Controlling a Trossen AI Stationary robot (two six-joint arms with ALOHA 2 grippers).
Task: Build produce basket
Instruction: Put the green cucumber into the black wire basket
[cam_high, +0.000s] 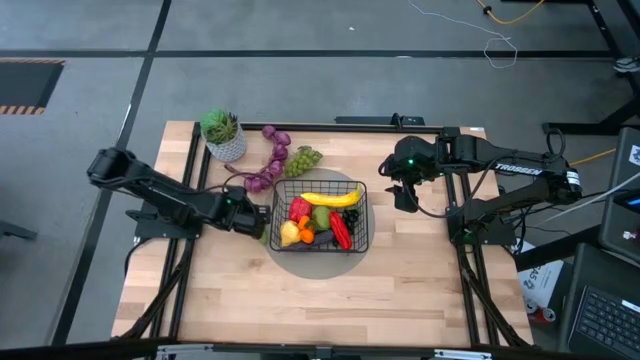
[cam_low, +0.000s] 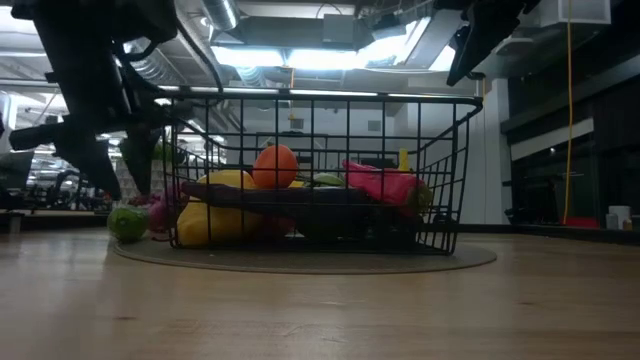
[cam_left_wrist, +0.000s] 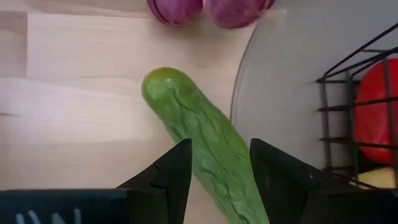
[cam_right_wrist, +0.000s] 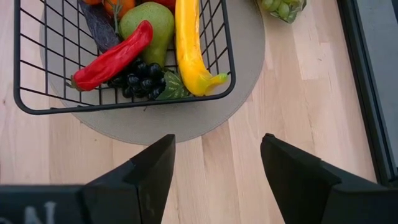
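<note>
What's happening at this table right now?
The left gripper straddles a cucumber lying on the table beside the basket, fingers on either side of it. The basket already holds a banana, pear, red pepper and black grapes. The right gripper hangs open off to the basket's right. Purple onions and green grapes remain outside.

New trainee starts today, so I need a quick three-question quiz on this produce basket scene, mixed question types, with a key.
1. True or false: the cucumber lies inside the basket.
2. Which gripper straddles the cucumber? A) left gripper B) right gripper
3. Fill in: the purple onions lie between the basket and the potted ____.

Key: 1 false, it lies on the table beside it; 2 A; 3 plant.
</note>
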